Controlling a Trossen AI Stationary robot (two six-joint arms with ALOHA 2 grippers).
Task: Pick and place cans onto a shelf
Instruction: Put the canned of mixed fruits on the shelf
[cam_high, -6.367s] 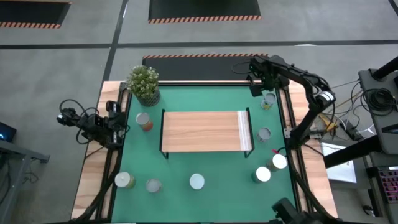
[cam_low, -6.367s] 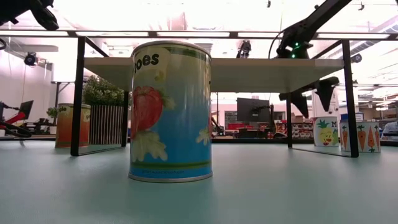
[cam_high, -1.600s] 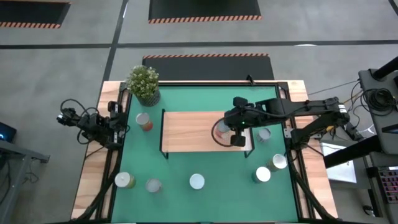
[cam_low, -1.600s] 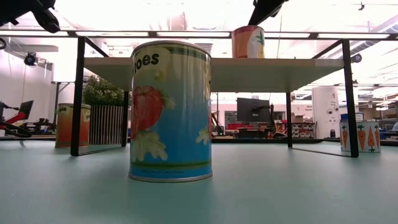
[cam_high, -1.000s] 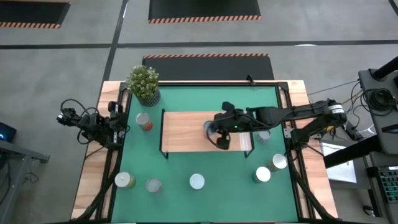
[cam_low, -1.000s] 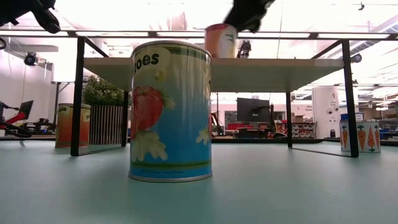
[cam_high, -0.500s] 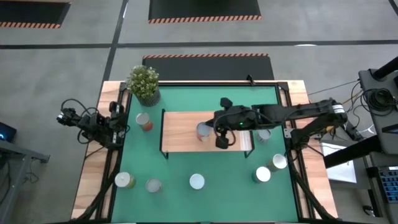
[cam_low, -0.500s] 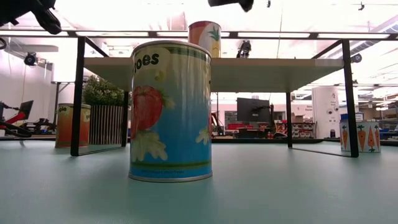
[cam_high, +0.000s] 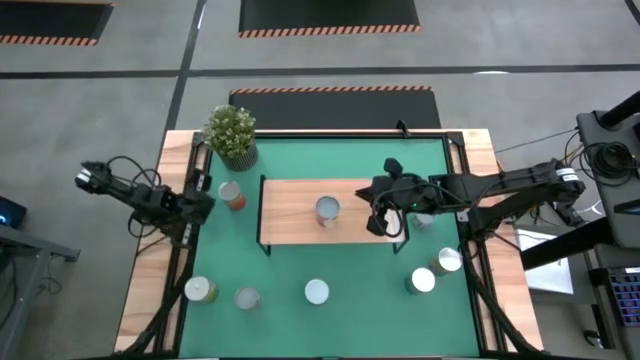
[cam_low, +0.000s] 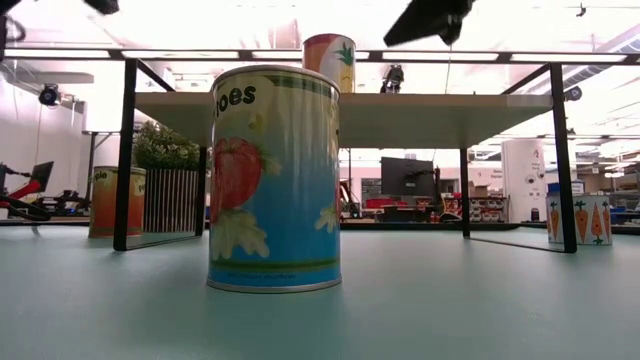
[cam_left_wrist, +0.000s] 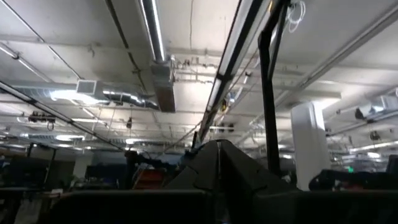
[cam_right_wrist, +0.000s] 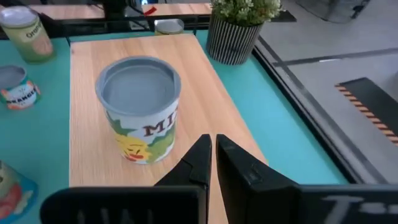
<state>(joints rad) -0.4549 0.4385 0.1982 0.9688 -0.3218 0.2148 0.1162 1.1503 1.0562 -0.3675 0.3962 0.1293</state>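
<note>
The shelf (cam_high: 300, 225) is a light-wood board on a black frame in the middle of the green mat. One can (cam_high: 327, 210) with a yellow-and-green label (cam_right_wrist: 140, 109) stands upright on its base on the board. It also shows in the low view, can (cam_low: 330, 62). My right gripper (cam_high: 374, 216) hovers over the shelf's right part, shut (cam_right_wrist: 212, 152), a short way to the can's right and apart from it. My left gripper (cam_high: 203, 203) waits at the table's left edge, shut (cam_left_wrist: 219, 155), pointing up.
Other cans stand on the mat: one (cam_high: 232, 195) left of the shelf, three along the near side (cam_high: 201, 290) (cam_high: 246, 298) (cam_high: 316, 291), two at the near right (cam_high: 421, 281) (cam_high: 448, 260). A potted plant (cam_high: 231, 133) stands at the far left corner.
The can has slid a little toward the shelf's left end with my right gripper close behind it, then stood still and upright. My right gripper has since drawn back toward the table's right edge, away from the can. My left arm has shifted at the left edge.
</note>
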